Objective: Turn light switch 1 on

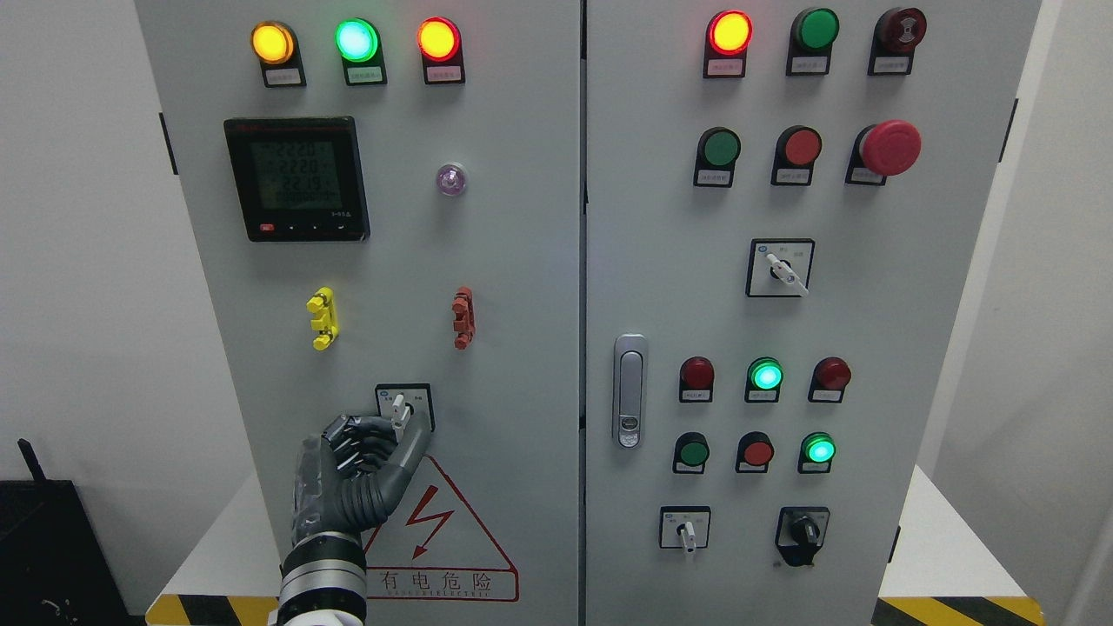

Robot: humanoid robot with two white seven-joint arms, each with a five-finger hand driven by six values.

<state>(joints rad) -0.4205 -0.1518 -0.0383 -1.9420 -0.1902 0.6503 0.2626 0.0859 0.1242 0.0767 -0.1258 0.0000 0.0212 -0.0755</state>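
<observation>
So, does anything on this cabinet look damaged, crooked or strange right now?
Nothing looks damaged. The left hand is at the white switch on the left door, above the red warning triangle. The only uneven detail: the upper right switch has its lever pointing down-right, not straight.

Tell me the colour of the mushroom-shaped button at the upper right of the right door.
Red. The mushroom button shows clearly in the head view, its only view.

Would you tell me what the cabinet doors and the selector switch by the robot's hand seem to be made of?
Cabinet doors: probably painted sheet metal, judging by the flat, matte grey, evenly coated surface. Selector switch at the left hand: a pale lever, likely plastic, on a white plate with a black frame; its finish is too small to judge.
</observation>
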